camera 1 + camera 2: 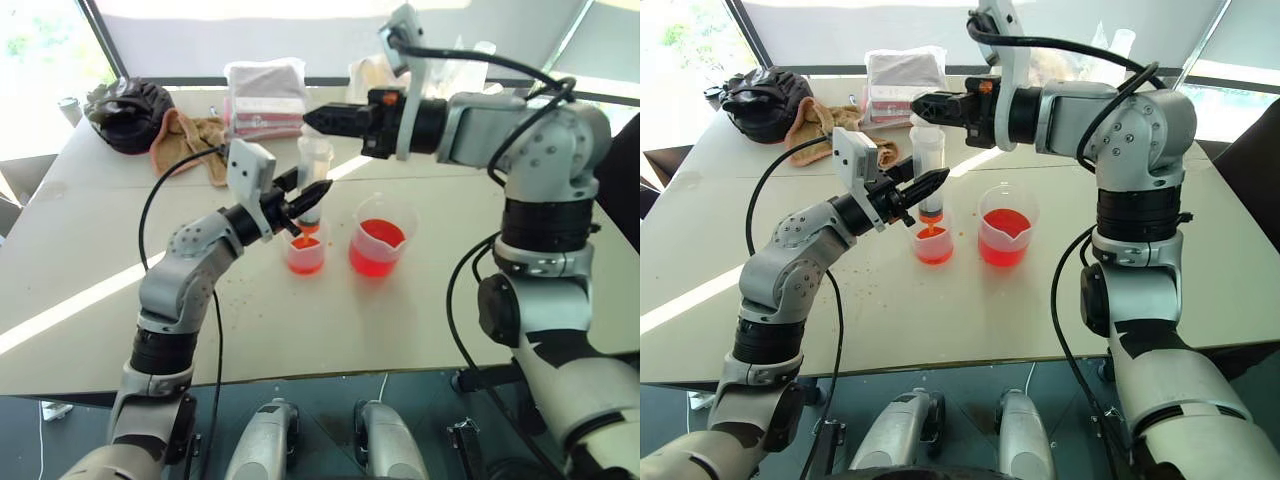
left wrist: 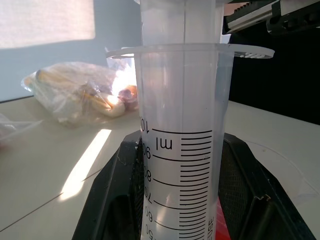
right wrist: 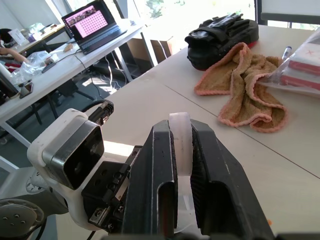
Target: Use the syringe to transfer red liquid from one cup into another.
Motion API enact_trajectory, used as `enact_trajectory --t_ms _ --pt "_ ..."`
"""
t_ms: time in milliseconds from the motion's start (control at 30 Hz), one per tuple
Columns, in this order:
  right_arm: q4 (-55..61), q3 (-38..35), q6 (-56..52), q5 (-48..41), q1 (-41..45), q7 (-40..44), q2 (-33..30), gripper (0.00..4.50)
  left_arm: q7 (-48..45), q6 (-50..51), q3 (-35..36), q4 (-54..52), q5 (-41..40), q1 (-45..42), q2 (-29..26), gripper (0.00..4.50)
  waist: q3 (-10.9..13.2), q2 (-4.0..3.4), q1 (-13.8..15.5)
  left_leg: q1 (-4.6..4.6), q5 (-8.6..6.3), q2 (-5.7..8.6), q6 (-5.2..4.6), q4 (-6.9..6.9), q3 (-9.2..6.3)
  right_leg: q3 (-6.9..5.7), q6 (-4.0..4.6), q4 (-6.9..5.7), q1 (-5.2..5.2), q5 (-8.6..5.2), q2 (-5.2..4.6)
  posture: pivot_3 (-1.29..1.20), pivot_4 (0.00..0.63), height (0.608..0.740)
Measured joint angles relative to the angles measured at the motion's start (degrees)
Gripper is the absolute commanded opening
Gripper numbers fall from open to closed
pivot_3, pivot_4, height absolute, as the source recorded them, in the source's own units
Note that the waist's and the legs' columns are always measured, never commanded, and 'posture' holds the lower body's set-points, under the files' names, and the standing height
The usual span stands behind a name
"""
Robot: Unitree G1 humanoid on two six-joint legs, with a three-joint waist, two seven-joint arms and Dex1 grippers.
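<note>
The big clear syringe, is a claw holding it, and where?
Yes, both. The left claw grips the clear plastic syringe on its barrel, and the right claw pinches its white plunger at the top.

Clear syringe (image 1: 929,160), black markings; red liquid (image 1: 1002,243); orange towel (image 3: 247,85).

Left gripper (image 1: 318,192) clamping upright syringe (image 1: 313,180), tip in smaller cup (image 1: 305,252), beaker (image 1: 380,237) beside

On the table: one syringe (image 1: 928,165), two clear cups holding red liquid — a smaller cup (image 1: 934,243) and a larger spouted beaker (image 1: 1006,236) — one orange towel (image 1: 186,140), one black bag (image 1: 128,112), and two grippers, left (image 1: 936,182) and right (image 1: 918,104).
</note>
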State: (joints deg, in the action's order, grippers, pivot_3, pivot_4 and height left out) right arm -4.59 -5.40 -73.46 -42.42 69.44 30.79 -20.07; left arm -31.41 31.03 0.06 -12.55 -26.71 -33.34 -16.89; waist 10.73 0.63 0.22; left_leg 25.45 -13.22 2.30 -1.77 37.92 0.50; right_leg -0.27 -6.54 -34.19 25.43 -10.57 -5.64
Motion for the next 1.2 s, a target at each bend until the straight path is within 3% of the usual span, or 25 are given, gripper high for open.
enact_trajectory --t_ms 500,600,767,1000,1200 --pt "3.7 -1.6 -1.2 0.6 -2.9 -1.2 1.6 0.03 0.0 1.1 -0.1 -0.7 -0.2 0.1 0.0 1.43 0.0 0.0 -0.1 0.0 0.0 0.0 0.0 -0.02 0.0 0.0 0.02 0.01 0.01 -0.01 -0.02 0.0 0.15 0.74" --pt "4.6 -1.8 -1.8 -0.1 -3.0 -0.6 1.9 1.26 0.0 1.1 -0.1 -1.0 -0.1 0.2 0.0 1.43 0.0 0.0 -0.2 -0.01 0.0 0.0 0.0 -0.02 0.0 0.0 0.02 0.01 0.01 -0.01 -0.02 0.0 0.15 0.74" --pt "5.7 -1.8 -3.7 -1.7 -3.0 0.7 2.5 3.78 0.9 1.1 -0.1 -1.0 0.0 1.1 0.2 1.43 0.0 0.0 -0.6 0.0 0.0 0.0 0.0 -0.03 -0.01 0.0 0.02 0.02 0.01 -0.01 -0.05 0.0 0.15 0.74" --pt "6.1 -2.6 -4.4 -2.8 -3.0 2.1 -0.7 3.78 1.7 1.1 -0.4 -1.2 -0.1 0.9 1.3 1.43 0.0 0.0 -0.9 0.01 0.0 0.0 0.0 -0.03 -0.01 0.0 0.02 0.03 0.01 -0.01 -0.09 0.0 0.15 0.74" --pt "3.5 -5.7 -4.5 -3.3 -2.6 3.4 -9.2 3.78 3.0 0.7 0.9 -2.7 -0.2 -0.8 1.3 1.43 0.0 0.0 -0.7 0.04 -0.01 0.03 0.01 -0.04 -0.01 -0.01 0.04 0.11 -0.01 -0.02 -0.18 0.0 0.15 0.74"
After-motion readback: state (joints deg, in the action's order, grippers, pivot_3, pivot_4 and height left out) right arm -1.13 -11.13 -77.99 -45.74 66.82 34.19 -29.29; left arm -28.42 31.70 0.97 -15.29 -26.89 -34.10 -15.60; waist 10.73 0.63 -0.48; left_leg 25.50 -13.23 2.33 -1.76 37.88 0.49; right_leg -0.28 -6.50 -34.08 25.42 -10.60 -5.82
